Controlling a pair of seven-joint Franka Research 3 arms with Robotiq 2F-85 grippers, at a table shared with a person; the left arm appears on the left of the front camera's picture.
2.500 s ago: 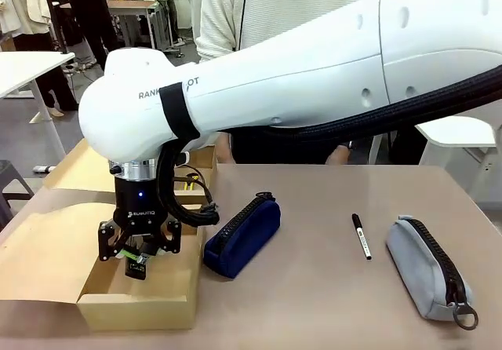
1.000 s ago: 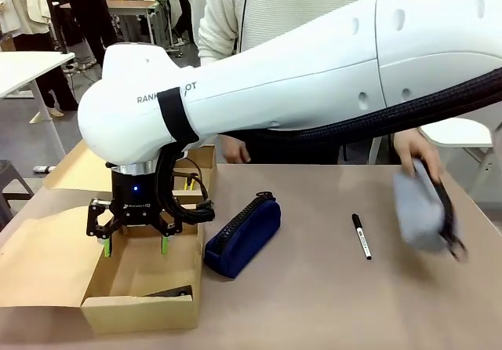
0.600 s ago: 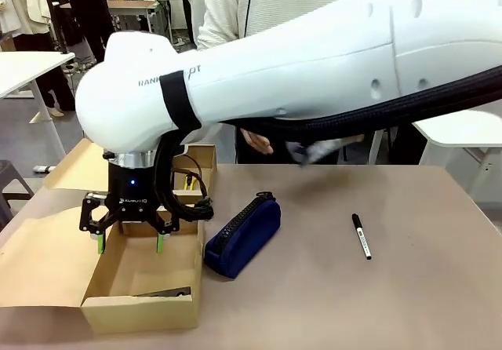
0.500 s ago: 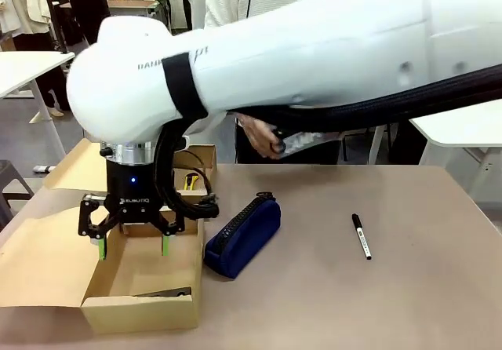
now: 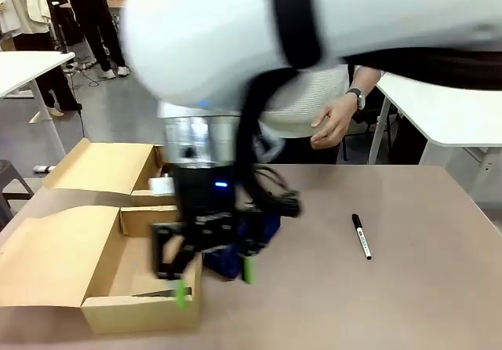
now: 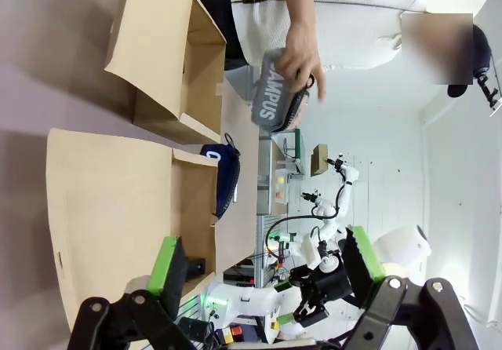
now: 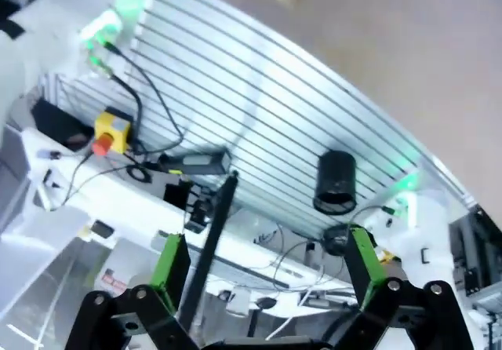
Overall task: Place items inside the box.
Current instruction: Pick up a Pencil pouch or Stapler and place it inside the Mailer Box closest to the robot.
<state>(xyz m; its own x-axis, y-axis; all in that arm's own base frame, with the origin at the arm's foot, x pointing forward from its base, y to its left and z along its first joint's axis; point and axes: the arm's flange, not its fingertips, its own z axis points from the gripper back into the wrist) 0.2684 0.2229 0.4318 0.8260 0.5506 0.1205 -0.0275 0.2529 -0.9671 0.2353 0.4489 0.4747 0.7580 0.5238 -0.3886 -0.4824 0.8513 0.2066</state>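
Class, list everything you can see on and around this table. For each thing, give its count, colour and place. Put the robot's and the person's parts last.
table: one, brown, under everything.
cardboard boxes: two, brown, flaps open, on the table's left part.
black stapler: one seen, black, inside the near box by its near wall.
navy pouch: one, navy, on the table beside the near box.
marker: one, black, on the table, right of the middle.
grey pouch: one, grey, held at the far side.
right gripper: one, black with green pads, open, over the near box's right wall.
left gripper: one, black with green pads, open, empty.
person's hands: two, one holding the grey pouch, the other empty.
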